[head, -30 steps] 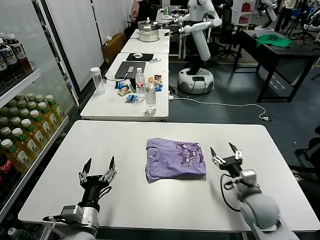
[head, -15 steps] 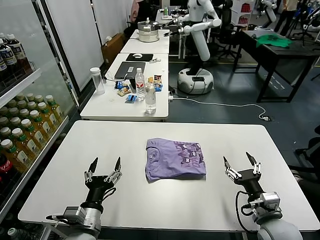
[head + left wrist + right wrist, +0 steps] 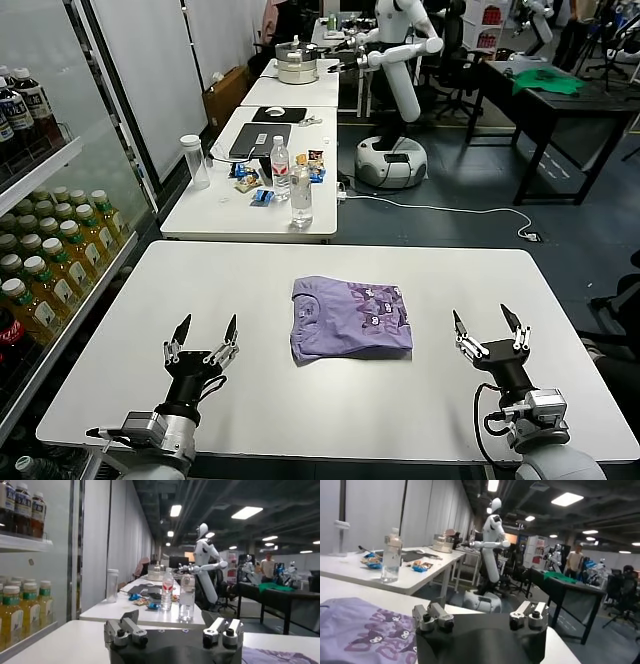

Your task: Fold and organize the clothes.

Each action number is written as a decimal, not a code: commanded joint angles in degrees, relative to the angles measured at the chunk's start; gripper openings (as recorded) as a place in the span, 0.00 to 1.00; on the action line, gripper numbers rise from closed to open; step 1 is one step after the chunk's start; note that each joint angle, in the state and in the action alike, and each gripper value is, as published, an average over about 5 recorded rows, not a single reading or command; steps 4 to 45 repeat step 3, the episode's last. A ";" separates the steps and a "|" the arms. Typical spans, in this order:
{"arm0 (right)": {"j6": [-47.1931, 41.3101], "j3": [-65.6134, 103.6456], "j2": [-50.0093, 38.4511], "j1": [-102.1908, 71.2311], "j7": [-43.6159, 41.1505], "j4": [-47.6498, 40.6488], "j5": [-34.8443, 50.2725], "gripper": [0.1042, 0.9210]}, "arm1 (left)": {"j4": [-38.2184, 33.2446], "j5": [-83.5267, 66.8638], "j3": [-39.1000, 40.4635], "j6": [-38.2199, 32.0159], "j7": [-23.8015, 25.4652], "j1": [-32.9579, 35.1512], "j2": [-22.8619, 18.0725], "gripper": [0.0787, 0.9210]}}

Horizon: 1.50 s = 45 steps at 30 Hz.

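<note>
I see the purple T-shirt (image 3: 351, 317) lying folded at the middle of the white worktop (image 3: 250, 290). My left gripper (image 3: 203, 337) hovers released near the front left edge, my right gripper (image 3: 489, 326) released at the front right, both apart from the shirt.

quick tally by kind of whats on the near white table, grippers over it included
T-shirt: 1, the folded lavender T-shirt, lying flat mid-table
Grippers: 2, the left gripper and the right gripper, both open, each apart from the shirt at the near edge of the white table
Total: 3
</note>
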 commanded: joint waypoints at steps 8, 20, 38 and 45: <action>-0.11 0.18 0.57 -0.90 1.43 1.31 -0.04 0.88 | -0.23 0.40 -0.27 0.07 0.76 0.16 0.13 0.88; -0.11 0.18 0.57 -0.90 1.43 1.31 -0.04 0.88 | -0.23 0.40 -0.27 0.07 0.76 0.16 0.13 0.88; -0.11 0.18 0.57 -0.90 1.43 1.31 -0.04 0.88 | -0.23 0.40 -0.27 0.07 0.76 0.16 0.13 0.88; -0.11 0.18 0.57 -0.90 1.43 1.31 -0.04 0.88 | -0.23 0.40 -0.27 0.07 0.76 0.16 0.13 0.88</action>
